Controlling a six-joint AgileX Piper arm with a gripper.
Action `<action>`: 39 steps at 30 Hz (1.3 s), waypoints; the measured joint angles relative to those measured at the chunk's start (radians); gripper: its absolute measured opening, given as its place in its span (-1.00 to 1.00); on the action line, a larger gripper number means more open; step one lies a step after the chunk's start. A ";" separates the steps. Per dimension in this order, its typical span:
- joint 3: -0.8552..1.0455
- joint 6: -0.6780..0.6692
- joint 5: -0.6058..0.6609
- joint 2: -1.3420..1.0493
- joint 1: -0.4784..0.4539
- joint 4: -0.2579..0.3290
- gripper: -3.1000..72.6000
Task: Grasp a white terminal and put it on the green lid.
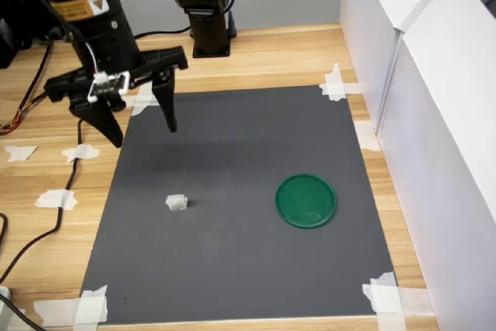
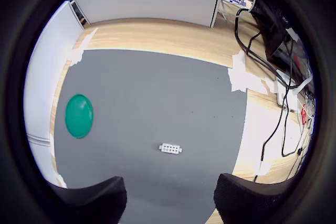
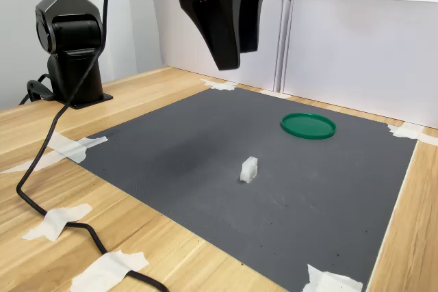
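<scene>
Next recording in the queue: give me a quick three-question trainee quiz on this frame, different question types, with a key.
1. True or false: the white terminal already rests on the green lid.
2. Multiple choice: the gripper is A) shut on the terminal, B) open and raised above the mat, C) touching the lid.
3. Fill in: in the first exterior view, the terminal lies on the gray mat to the ____ of the lid.

Key
1. False: the terminal sits on the mat, apart from the lid.
2. B: the jaws are spread and empty, well above the mat.
3. Left.
</scene>
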 joint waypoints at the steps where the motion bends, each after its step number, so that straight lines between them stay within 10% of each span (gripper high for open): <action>1: 0.000 0.000 -0.011 0.009 0.008 -0.012 0.93; 39: 0.126 0.064 -0.261 0.202 0.065 -0.044 0.93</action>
